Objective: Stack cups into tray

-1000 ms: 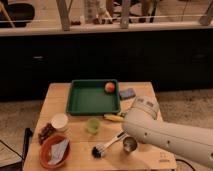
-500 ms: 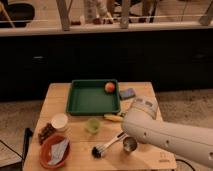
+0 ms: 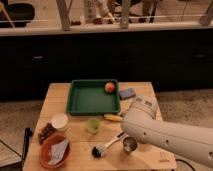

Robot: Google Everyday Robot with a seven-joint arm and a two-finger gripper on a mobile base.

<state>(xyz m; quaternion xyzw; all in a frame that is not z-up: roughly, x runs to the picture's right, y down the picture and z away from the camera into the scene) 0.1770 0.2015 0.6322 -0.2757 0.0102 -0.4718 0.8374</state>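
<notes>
The dark green tray (image 3: 86,101) lies at the back middle of the wooden table, with a round orange-red fruit (image 3: 109,87) in its far right corner. The lime-green cup (image 3: 92,125) stands upright on the table just in front of the tray. The steel cup (image 3: 130,144) stands near the front edge, right under my white arm (image 3: 165,136). The arm reaches in from the lower right and ends above the table's right side. My gripper is hidden behind the arm.
An orange bowl (image 3: 54,151) holding something pale sits at the front left, with a white cup (image 3: 60,121) and a brown item (image 3: 46,132) behind it. A dish brush (image 3: 103,148) lies beside the steel cup. A yellow banana (image 3: 113,118) lies in front of the tray's right corner, and a blue sponge (image 3: 127,93) to the right of the tray.
</notes>
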